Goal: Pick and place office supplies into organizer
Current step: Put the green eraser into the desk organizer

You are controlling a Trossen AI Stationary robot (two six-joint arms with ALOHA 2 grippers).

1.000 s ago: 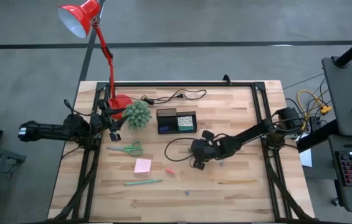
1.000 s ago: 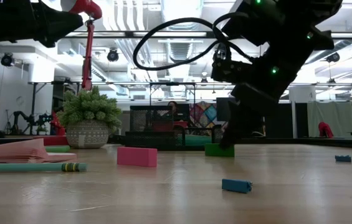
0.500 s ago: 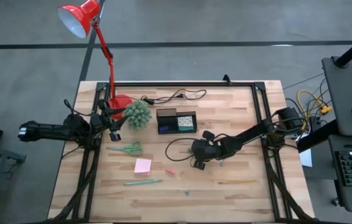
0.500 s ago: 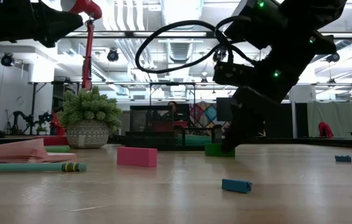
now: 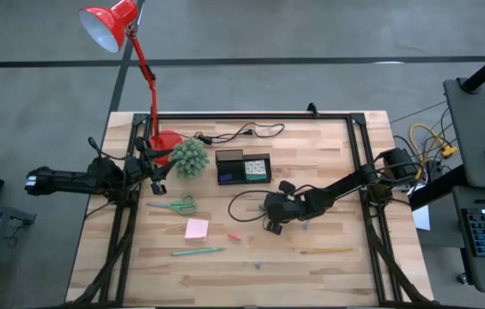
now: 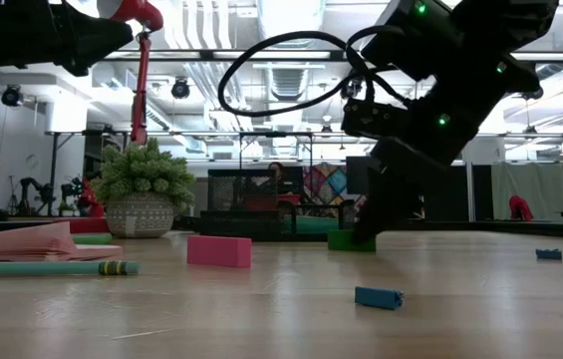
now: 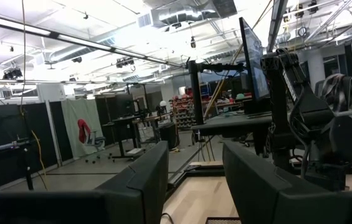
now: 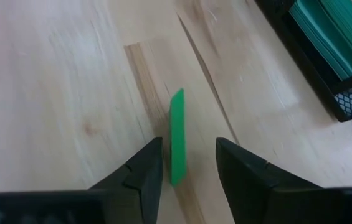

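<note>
Spread either side of a flat green eraser [image 8: 177,137], fingers [image 8: 143,177] of the right gripper [image 5: 269,225], dark hard plastic, low over pale wood-plank table [image 5: 328,172] at centre, eraser unpinched. At 12 o'clock of it, black mesh organizer [image 5: 243,167], two compartments seen. At 9 o'clock: one pink sticky-note pad [image 5: 196,228], one red eraser [image 5: 233,236], green-handled scissors [image 5: 174,206]. Left gripper [image 5: 158,176] parked at the table's 9 o'clock edge, fingers apart, beside spiky potted plant [image 5: 190,157].
</note>
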